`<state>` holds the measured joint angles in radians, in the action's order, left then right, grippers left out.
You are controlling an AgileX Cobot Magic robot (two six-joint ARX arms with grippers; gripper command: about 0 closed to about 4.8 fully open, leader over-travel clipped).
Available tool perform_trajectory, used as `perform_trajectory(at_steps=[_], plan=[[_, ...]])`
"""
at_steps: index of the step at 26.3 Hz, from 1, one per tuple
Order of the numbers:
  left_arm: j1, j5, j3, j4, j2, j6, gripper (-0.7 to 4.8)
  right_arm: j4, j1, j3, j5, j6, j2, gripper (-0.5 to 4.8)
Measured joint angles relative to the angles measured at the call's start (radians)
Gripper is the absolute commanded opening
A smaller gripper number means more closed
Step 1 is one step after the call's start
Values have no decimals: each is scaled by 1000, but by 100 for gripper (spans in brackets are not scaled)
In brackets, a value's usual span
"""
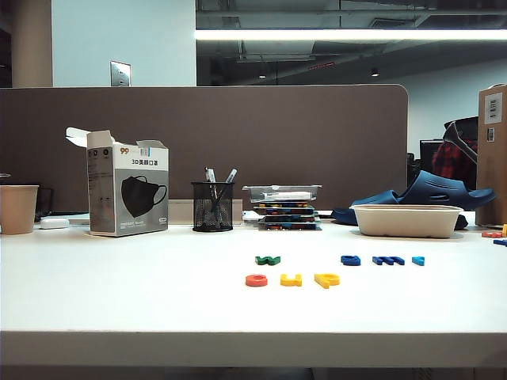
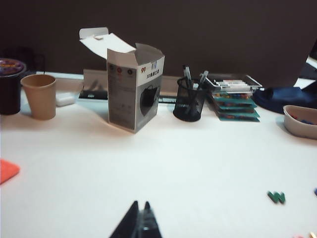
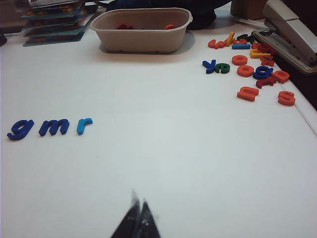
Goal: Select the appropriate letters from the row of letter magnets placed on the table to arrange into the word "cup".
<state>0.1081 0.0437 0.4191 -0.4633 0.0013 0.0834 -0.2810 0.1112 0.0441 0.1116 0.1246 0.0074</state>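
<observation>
On the white table (image 1: pixel 119 293) a red "c" (image 1: pixel 256 279), a yellow "u" (image 1: pixel 291 279) and a yellow "p" (image 1: pixel 326 279) lie side by side in a front line. Behind them lie a green letter (image 1: pixel 268 260) and three blue letters (image 1: pixel 388 260), which the right wrist view shows as g, m, r (image 3: pixel 54 127). Neither arm appears in the exterior view. My left gripper (image 2: pixel 140 203) is shut and empty above bare table, the green letter (image 2: pixel 276 197) off to one side. My right gripper (image 3: pixel 138 201) is shut and empty, well short of the blue letters.
A mask box (image 1: pixel 127 194), a mesh pen cup (image 1: pixel 212 206), a paper cup (image 1: pixel 17 209) and stacked trays (image 1: pixel 283 207) line the back. A beige bowl (image 3: pixel 142 29), a pile of spare letters (image 3: pixel 252 64) and a stapler (image 3: pixel 292 34) sit at the right.
</observation>
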Motion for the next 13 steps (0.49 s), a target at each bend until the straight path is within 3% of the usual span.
perform_trajectory(at_steps=[9,13], plan=[[1,-3,-298,341,0,-1,-5,1,0,0,5,-26,0,-6],[1,-2,-360,408,0,-2,-5,2,0,-1,5,-26,0,-6]])
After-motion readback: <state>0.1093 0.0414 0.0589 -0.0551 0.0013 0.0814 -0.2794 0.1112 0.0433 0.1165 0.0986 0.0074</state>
